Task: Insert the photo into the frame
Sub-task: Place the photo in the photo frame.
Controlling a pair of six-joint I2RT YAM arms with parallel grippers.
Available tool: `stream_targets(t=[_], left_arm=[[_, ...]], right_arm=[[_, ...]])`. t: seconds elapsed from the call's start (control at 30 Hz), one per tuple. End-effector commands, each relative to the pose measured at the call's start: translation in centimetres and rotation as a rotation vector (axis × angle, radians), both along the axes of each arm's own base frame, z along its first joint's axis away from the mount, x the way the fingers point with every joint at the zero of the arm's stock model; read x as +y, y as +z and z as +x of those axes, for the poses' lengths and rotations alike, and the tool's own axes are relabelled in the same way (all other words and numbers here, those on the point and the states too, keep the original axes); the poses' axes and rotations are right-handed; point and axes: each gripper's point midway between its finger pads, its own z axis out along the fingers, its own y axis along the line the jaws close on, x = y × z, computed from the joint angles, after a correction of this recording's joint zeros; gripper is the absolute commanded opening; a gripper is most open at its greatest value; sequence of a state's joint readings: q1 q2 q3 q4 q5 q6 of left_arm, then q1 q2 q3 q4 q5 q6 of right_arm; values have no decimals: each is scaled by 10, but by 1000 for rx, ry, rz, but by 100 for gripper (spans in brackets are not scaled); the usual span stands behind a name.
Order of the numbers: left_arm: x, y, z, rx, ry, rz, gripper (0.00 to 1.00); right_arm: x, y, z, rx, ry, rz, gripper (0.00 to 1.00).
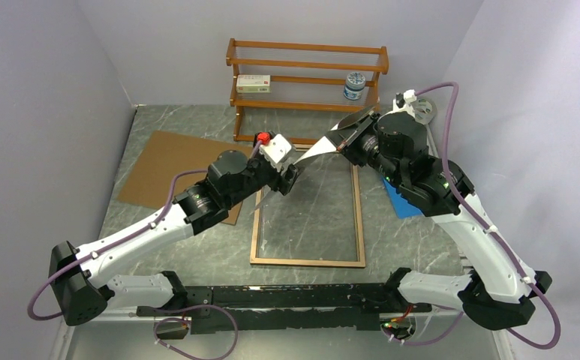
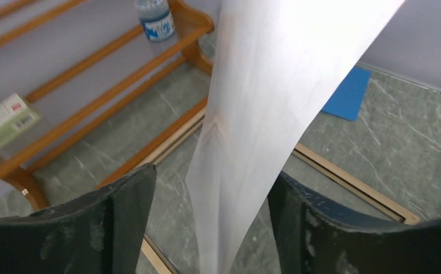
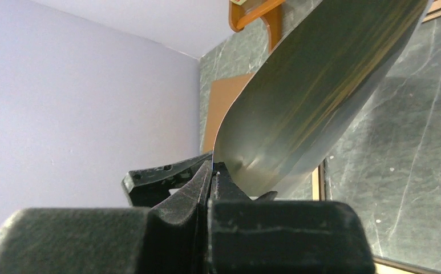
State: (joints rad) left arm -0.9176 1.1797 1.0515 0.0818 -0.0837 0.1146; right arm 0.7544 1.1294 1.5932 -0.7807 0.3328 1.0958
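Nearest the arm bases, the frame (image 1: 308, 262) lies flat on the grey marbled table (image 1: 196, 247), wood-brown border up, with the table showing through its pane. Above its far left corner the left gripper (image 1: 290, 180) stands spread, its fingers (image 2: 126, 200) on either side of the photo (image 1: 315, 150) with a gap on both sides (the white face is turned towards this wrist camera). The sheet hangs in the air over the frame's far end, curved and rising to the right; its lower end runs out of view, so whether it touches the pane I cannot tell. At its upper end the right gripper (image 1: 341, 142) is pressed together on the sheet's edge, the dark printed side facing it. A brown board (image 1: 174, 161) lies left of the frame and a blue sheet (image 1: 401, 202) just right of it. Against the far wall stands a wooden rack (image 1: 307, 67) holding a white box (image 1: 253, 83) and a bottle (image 1: 354, 86).
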Motion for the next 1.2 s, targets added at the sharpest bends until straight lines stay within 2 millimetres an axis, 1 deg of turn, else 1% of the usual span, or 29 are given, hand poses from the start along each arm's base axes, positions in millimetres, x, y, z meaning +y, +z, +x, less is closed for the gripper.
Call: stream_targets(t=[0.0, 0.03, 0.07, 0.13, 0.2, 0.3, 0.43, 0.5, 0.6, 0.67, 0.73, 0.8, 0.87, 0.93, 1.03, 1.1, 1.17], left_arm=[[12, -1, -3, 112, 65, -9, 83], [15, -5, -6, 180, 84, -30, 88], [19, -8, -9, 237, 107, -48, 91], [30, -10, -15, 336, 165, -102, 94], [39, -13, -24, 438, 208, -169, 94], [52, -13, -38, 565, 259, -278, 94], [81, -11, -51, 704, 397, -406, 94], [88, -4, -54, 739, 424, -465, 94], [91, 12, -59, 778, 419, -565, 94], [91, 22, -61, 797, 409, -636, 94], [90, 31, -60, 793, 391, -691, 94], [93, 38, -59, 789, 399, -730, 94], [97, 44, -56, 775, 415, -758, 94], [100, 49, -54, 765, 422, -785, 94], [111, 50, -52, 761, 468, -837, 94], [114, 47, -50, 747, 479, -868, 94], [117, 38, -48, 756, 502, -881, 94]], right_arm=[[-11, 37, 1, -103, -38, 68, 0], [-12, 40, 3, -114, -45, 67, 0], [-14, 41, 5, -125, -54, 61, 0], [-18, 46, 10, -151, -82, 56, 0], [-20, 50, 15, -180, -101, 58, 0], [-21, 58, 24, -223, -124, 71, 0], [-20, 81, 35, -304, -148, 106, 0], [-18, 97, 39, -351, -147, 124, 0], [-13, 124, 42, -432, -128, 166, 0], [-10, 142, 39, -496, -97, 187, 0], [-8, 154, 34, -546, -67, 206, 0], [-6, 162, 27, -587, -36, 223, 0], [-4, 164, 20, -618, -4, 235, 0], [-4, 161, 15, -629, 14, 242, 0], [-6, 144, 6, -624, 39, 259, 0], [-8, 118, 2, -581, 47, 267, 0], [-8, 83, -2, -507, 54, 271, 0]])
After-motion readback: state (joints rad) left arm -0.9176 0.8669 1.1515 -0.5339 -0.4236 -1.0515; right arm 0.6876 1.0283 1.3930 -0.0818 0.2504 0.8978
